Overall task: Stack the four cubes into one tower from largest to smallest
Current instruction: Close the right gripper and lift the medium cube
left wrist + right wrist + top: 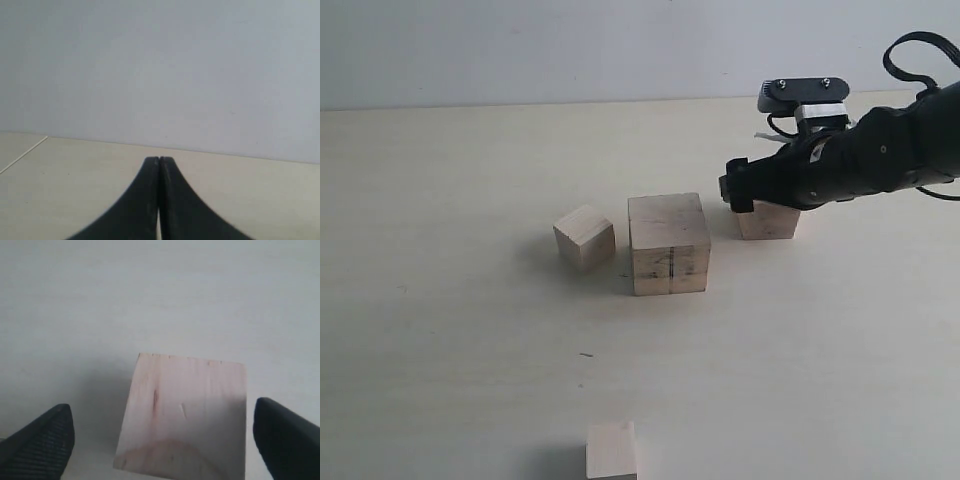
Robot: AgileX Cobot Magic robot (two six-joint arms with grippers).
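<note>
The largest cube (668, 243), with a dark line on its front face, stands mid-table. A smaller cube (584, 238) sits just left of it, turned at an angle. Another small cube (611, 451) lies at the near edge. The cube with curved grain (767, 221) (186, 416) stands right of the largest one, half hidden under my right gripper (738, 190) (162, 435). That gripper is open, its two fingers apart on either side of this cube without touching it. My left gripper (159, 161) is shut on nothing and faces the wall. No tower stands.
The pale tabletop (470, 330) runs back to a grey wall (520, 50). The right arm (880, 150) reaches in from the right, low over the table.
</note>
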